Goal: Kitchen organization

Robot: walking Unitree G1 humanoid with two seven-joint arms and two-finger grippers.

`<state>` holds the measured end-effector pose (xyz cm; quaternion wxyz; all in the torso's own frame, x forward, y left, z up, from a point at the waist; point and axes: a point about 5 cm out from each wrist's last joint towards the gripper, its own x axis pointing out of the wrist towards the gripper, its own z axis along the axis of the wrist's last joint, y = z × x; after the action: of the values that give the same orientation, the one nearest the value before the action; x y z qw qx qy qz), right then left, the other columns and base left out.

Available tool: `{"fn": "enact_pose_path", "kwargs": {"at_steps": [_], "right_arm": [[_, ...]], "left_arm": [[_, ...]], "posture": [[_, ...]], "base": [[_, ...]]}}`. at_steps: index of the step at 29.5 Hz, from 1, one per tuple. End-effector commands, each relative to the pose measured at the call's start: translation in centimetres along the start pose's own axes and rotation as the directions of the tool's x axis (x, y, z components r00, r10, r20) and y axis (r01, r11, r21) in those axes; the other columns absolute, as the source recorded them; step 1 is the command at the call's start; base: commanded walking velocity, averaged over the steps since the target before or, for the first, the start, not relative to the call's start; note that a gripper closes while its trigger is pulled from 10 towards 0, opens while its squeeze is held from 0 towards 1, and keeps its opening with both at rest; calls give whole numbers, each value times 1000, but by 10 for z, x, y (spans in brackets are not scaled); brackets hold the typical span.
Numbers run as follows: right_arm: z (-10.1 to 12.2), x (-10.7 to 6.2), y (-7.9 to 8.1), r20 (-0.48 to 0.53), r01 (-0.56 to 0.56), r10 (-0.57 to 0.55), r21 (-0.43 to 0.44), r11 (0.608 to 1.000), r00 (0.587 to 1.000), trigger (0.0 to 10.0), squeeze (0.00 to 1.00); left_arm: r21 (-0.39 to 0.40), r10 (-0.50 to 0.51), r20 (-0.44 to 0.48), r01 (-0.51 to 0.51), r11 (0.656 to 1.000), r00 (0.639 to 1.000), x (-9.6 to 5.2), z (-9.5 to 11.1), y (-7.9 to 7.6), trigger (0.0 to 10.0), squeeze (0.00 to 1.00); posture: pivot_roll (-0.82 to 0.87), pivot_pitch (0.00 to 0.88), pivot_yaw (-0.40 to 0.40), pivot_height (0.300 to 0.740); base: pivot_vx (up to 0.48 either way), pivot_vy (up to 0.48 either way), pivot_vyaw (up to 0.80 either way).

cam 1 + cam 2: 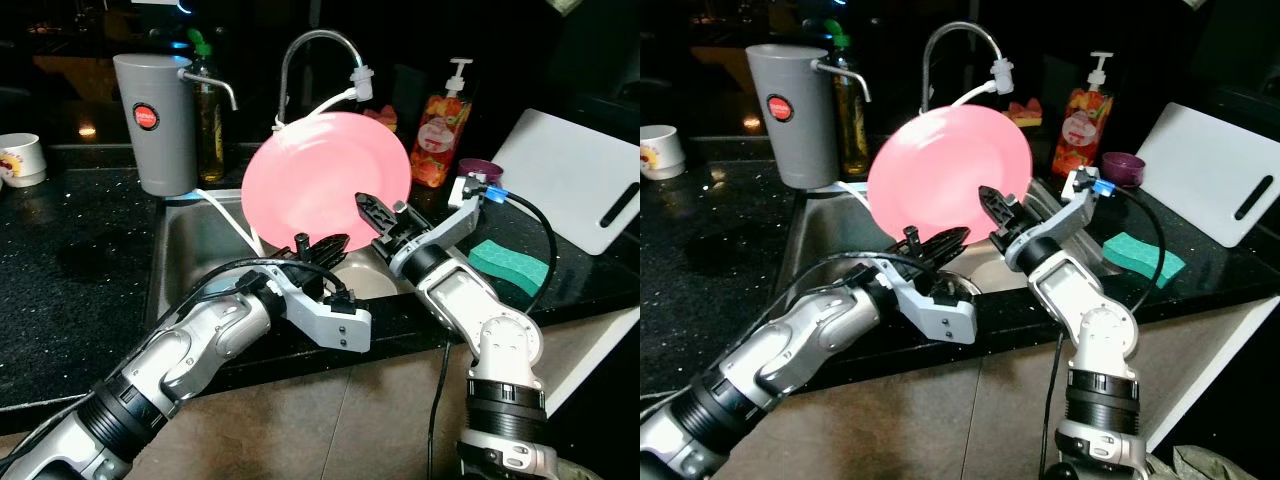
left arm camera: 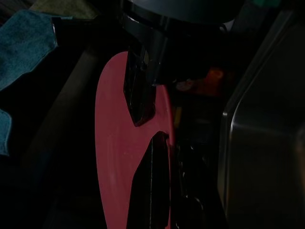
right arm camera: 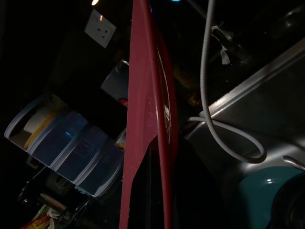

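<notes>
Steel sink [image 1: 195,245] sits below our pink plate [image 1: 325,180], which we hold upright above the basin, under the faucet [image 1: 305,50]. Our right gripper [image 1: 368,212] clamps the plate's lower right rim; our left gripper [image 1: 320,245] pinches its bottom edge. Green sponge [image 1: 510,262] lies on the counter, right.

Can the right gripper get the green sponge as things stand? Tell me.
Probably not yet. The right gripper is shut on the pink plate's rim, above the sink, with the left gripper at its lower edge. The green sponge lies uncovered on the counter beside that arm, so the plate must go first.
</notes>
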<state>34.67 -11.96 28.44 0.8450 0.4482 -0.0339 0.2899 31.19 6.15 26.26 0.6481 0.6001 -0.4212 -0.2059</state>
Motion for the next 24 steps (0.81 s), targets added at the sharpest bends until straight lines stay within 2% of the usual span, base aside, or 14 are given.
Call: {"fn": "enact_pose_path", "kwargs": {"at_steps": [1, 5, 6, 11, 12, 13, 14, 15, 16, 17, 18, 20, 21, 24], "right_arm": [[4, 0, -5, 34, 38, -38, 1, 999, 999, 0, 0], [2, 2, -8, 36, 56, -56, 8, 998, 998, 0, 0], [0, 3, -8, 33, 59, -60, 14, 998, 998, 0, 0], [-3, 7, -11, 37, 86, -86, 13, 996, 996, 0, 0], [-1, 7, -15, 53, 113, -113, -7, 994, 992, 4471, 0], [1, 7, -19, 80, 144, -143, -12, 989, 987, 10000, 0], [3, 7, -22, 99, 165, -163, -14, 986, 982, 10000, 0], [3, 7, -22, 99, 165, -163, -14, 986, 982, 10000, 0], [6, 6, -25, 126, 183, -180, -11, 983, 976, 10000, 0], [6, 6, -25, 126, 183, -180, -11, 983, 976, 10000, 0], [9, 4, -29, 151, 207, -202, -22, 978, 968, 10000, 0], [9, 4, -29, 151, 207, -202, -22, 978, 968, 10000, 0], [7, 3, -39, 176, 271, -258, -59, 961, 950, 10000, 0], [3, 4, -47, 184, 335, -308, -145, 931, 934, 10000, 0]], "left_arm": [[1, -45, 25, 45, 999, 999, -2, 4, -10, 10000, 0], [-39, -53, -22, 52, 998, 998, -3, -3, -13, 10000, 0], [-89, -57, -46, 52, 995, 997, -3, -6, -14, 10000, 1000], [-346, -54, -175, -10, 938, 983, -3, -18, -15, 10000, 1000], [-514, -103, -177, -3, 858, 979, -6, -16, -19, 10000, 0], [-660, -136, -170, -10, 751, 976, -10, -15, -23, 10000, 0], [-746, -155, -155, -13, 666, 976, -13, -14, -25, 10000, 0], [-746, -155, -155, -13, 666, 976, -13, -14, -25, 10000, 0], [-832, -143, -149, -46, 553, 978, -17, -13, -22, 10000, 0], [-832, -143, -149, -46, 553, 978, -17, -13, -22, 10000, 0], [-898, -122, -136, -70, 435, 983, -24, -12, -17, 10000, 0], [-898, -122, -136, -70, 435, 983, -24, -12, -17, 10000, 0], [-966, -94, -134, -109, 234, 986, -40, -18, -9, 10000, 0], [-967, -138, -242, -226, 121, 960, -53, -38, -12, 10000, 0]], "posture": [[93, 62, -106, 740], [92, 64, -105, 740], [95, 69, -107, 740], [103, 72, -104, 740], [102, 68, -90, 740], [99, 68, -85, 740], [99, 68, -85, 740], [99, 68, -85, 740], [98, 68, -81, 740], [98, 68, -81, 740], [97, 72, -79, 740], [97, 72, -79, 740], [107, 69, -73, 740], [122, 69, -74, 740]], "base": [[0, 0, 0], [0, 0, 0], [0, 0, 0], [0, 0, 0], [0, 0, 0], [0, 0, 0], [0, 0, 0], [0, 0, 0], [0, 0, 0], [0, 0, 0], [0, 0, 0], [0, 0, 0], [0, 0, 0], [0, 0, 0]]}}
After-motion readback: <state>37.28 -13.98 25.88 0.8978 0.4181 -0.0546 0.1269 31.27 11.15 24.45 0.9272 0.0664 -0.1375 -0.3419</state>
